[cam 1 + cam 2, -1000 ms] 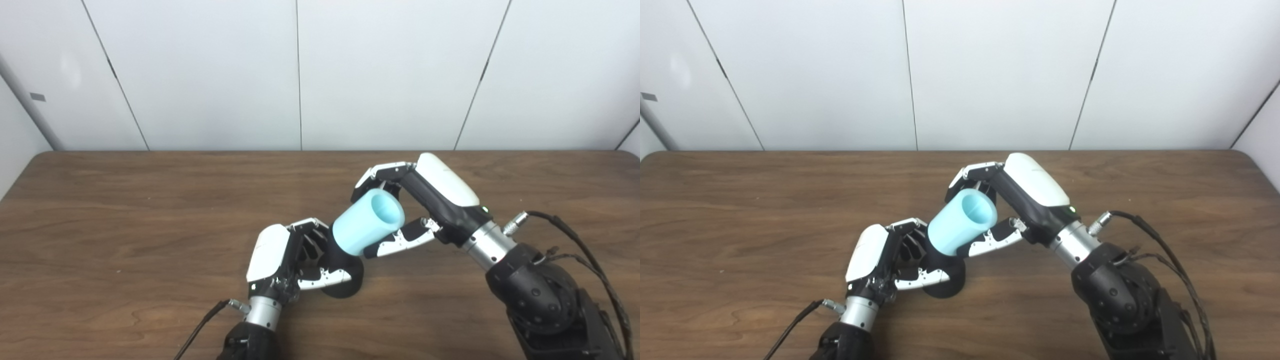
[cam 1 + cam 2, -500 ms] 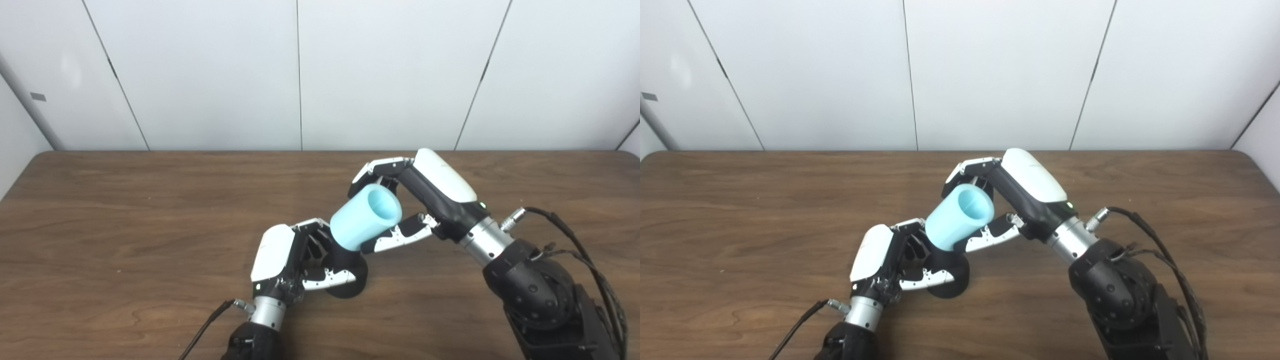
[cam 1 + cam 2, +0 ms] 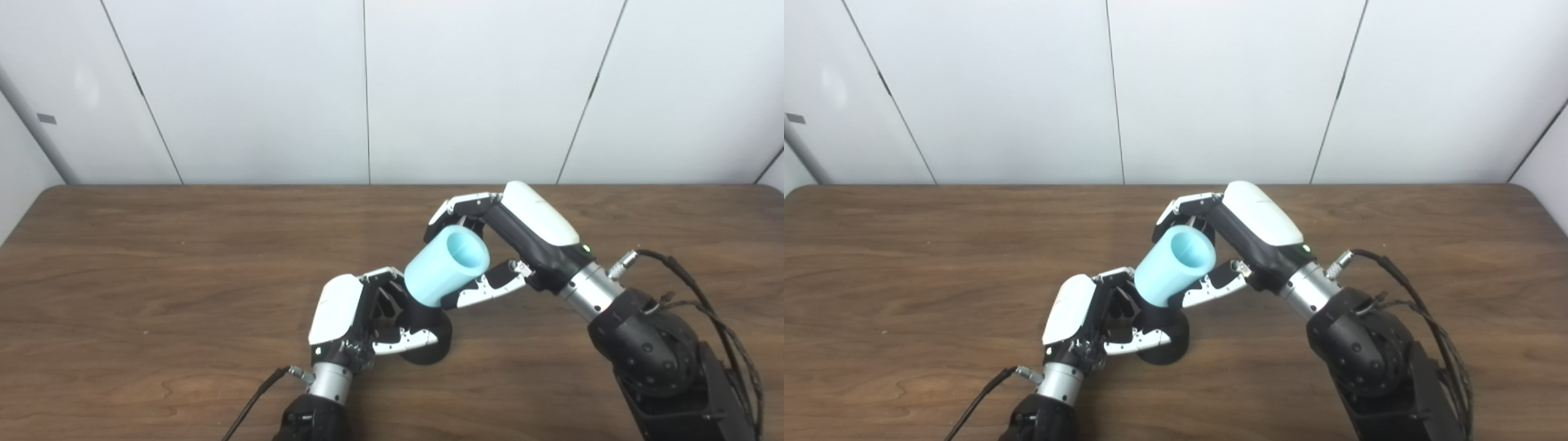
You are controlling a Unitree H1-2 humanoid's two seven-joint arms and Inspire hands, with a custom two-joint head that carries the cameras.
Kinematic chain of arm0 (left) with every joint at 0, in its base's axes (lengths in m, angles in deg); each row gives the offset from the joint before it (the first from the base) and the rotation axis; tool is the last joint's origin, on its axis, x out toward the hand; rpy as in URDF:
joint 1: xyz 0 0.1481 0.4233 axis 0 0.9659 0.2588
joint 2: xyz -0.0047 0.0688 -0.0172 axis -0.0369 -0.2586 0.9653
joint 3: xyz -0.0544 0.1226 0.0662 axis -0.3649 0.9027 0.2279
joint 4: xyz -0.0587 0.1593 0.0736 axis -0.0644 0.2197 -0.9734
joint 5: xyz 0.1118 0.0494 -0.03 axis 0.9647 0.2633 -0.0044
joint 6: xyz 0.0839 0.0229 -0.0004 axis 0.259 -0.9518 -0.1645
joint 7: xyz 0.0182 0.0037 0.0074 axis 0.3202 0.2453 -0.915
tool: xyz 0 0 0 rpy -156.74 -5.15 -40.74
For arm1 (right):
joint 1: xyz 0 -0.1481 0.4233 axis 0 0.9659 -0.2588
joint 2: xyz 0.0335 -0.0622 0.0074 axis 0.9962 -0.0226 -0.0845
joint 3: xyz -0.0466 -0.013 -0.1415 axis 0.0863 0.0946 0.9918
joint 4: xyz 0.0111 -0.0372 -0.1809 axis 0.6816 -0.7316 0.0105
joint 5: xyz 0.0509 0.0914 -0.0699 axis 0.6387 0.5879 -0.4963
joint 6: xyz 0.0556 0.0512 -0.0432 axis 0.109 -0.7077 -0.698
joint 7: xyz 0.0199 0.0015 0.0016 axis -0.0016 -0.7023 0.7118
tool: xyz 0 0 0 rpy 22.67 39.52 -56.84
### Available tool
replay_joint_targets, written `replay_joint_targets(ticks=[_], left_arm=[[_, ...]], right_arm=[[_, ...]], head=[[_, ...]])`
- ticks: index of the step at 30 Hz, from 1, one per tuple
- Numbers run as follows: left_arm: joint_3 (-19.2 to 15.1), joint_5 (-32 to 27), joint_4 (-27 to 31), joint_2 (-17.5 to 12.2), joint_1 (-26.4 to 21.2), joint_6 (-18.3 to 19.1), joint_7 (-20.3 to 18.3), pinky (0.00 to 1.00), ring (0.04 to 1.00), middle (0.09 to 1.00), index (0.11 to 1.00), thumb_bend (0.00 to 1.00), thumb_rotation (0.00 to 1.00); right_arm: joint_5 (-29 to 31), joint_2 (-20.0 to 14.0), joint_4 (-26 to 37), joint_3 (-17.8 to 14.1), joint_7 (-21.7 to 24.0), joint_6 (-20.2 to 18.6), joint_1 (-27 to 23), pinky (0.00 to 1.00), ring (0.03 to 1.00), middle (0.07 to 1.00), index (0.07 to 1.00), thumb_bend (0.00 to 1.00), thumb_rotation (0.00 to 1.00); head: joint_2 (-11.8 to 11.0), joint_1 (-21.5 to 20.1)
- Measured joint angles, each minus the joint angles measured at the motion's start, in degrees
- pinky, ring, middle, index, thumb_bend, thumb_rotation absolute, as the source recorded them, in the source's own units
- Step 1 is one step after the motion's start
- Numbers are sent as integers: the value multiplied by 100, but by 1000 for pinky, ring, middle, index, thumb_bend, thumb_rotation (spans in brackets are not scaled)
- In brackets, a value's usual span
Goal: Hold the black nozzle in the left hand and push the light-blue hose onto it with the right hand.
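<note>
The black nozzle (image 3: 432, 338) stands on the wooden table (image 3: 153, 275) just right of centre, its round base showing and its upper part hidden. My left hand (image 3: 355, 318) is shut on the nozzle from the left side. The light-blue hose (image 3: 446, 265), a short thick tube, tilts up to the right with its open end facing the camera. Its lower end sits over the nozzle's top. My right hand (image 3: 508, 242) is shut on the hose, fingers over its far side and thumb under its near side.
White wall panels (image 3: 367, 92) rise behind the table's far edge. A black cable (image 3: 704, 294) loops off my right forearm at the right. Another cable (image 3: 251, 404) trails from my left wrist at the bottom.
My right hand and the hose have shifted slightly left over the nozzle. My left hand with the nozzle has crept a little to the right.
</note>
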Motion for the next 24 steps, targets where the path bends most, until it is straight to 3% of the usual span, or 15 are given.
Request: replay_joint_targets(ticks=[11, 24], left_arm=[[55, 106, 78, -19, 6, 112, -67, 370, 371, 429, 503, 498, 0], [144, 142, 210, -20, 18, 323, -175, 381, 391, 431, 516, 499, 0]], right_arm=[[4, -201, -116, 280, 442, -36, -396, 315, 389, 503, 508, 495, 0], [-23, -372, -95, 498, 1375, -744, -977, 350, 392, 504, 515, 497, 0]], head=[[44, 18], [70, 18]])
